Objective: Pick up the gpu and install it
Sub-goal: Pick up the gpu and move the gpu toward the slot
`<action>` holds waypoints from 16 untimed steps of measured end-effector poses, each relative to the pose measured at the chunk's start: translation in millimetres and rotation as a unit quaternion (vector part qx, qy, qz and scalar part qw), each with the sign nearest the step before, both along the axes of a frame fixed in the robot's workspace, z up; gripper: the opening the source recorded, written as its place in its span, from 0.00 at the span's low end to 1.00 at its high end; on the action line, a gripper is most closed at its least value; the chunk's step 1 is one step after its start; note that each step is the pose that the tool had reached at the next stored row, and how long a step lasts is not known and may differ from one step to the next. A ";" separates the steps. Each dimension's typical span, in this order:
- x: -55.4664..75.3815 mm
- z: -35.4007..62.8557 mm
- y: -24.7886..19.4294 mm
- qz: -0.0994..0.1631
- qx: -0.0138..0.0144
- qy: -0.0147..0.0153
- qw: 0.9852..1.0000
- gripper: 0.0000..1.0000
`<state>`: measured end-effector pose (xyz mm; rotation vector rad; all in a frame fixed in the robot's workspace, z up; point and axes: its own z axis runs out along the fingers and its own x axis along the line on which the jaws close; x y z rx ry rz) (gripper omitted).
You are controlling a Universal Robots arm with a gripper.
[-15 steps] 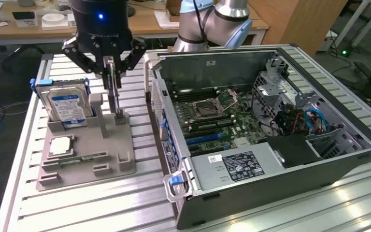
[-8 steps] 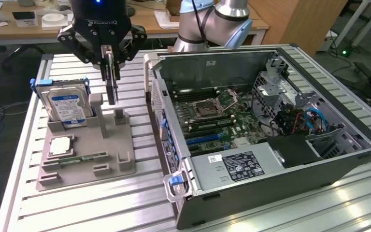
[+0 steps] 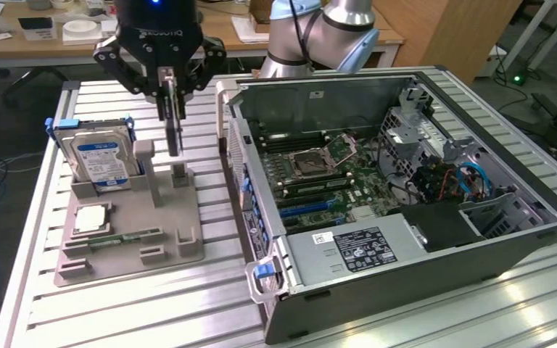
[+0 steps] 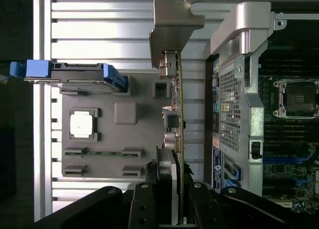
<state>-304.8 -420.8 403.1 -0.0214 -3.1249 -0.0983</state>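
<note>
There is one gpu [image 3: 172,123], one hard drive [image 3: 99,161], one processor chip [image 3: 93,217] and one memory stick [image 3: 128,238]. I count also one grey holder tray [image 3: 114,264] and one open computer case [image 3: 434,283].

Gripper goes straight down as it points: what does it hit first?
The gripper, shut on the gpu, points down. Likely first contact: the card's lower edge on the slotted post of the grey holder directly below, though depth is hard to judge.

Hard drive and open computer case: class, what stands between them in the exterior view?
The gpu, edge-on and clamped in the hand, hanging over the grey holder; the exterior view shows it.
</note>
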 end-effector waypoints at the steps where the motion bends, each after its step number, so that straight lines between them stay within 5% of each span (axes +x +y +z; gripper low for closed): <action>1: 3.3 0.0 0.0 0.000 0.000 0.000 1.000 0.28; 16: 45.0 -0.6 0.0 0.000 0.000 0.000 1.000 0.28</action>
